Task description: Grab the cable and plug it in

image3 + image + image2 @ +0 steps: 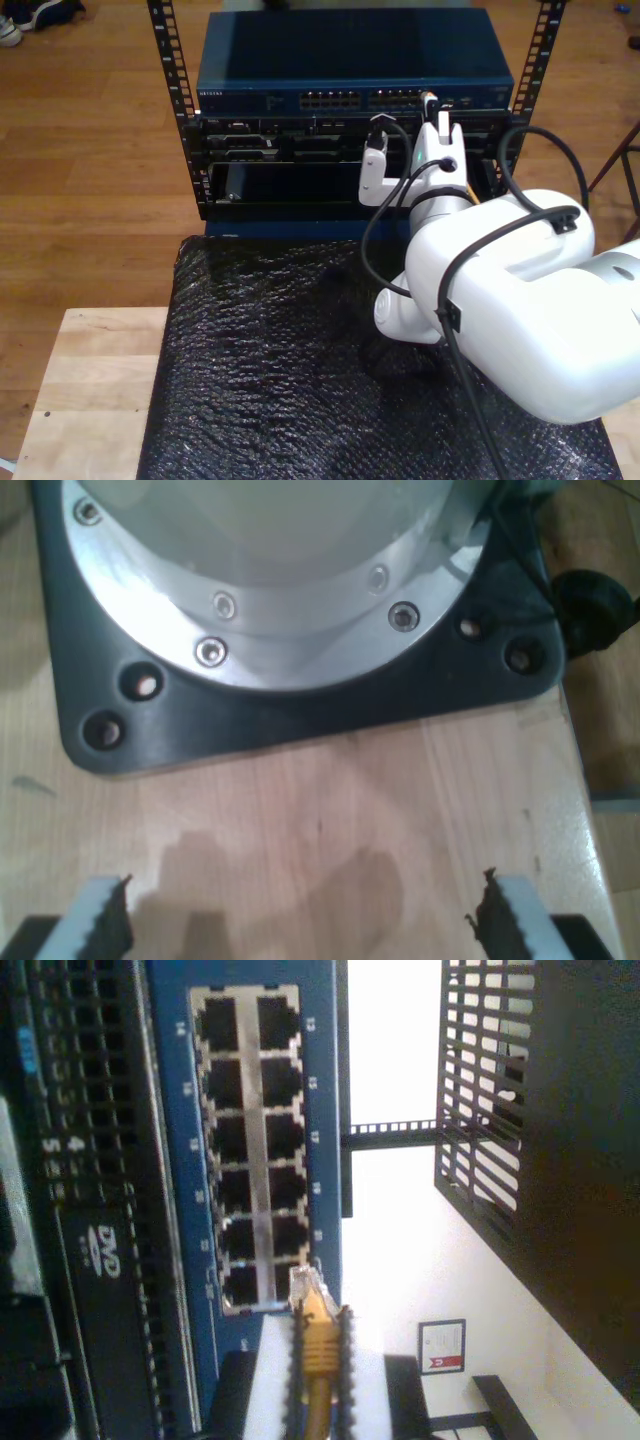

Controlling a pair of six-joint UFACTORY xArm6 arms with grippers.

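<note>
Between second hand's fingers, cable

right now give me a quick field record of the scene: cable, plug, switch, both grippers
cable: yellow-orange cable, clamped in my second gripper
plug: clear plug at the cable tip, close in front of the end ports, not yet seated
switch: blue network switch at the top of the rack; two rows of ports
second gripper: shut on the cable, raised to the switch face
first gripper: my first gripper open, holding nothing, over a wooden surface beside a black base plate
task state: cable grabbed, not plugged in
</note>
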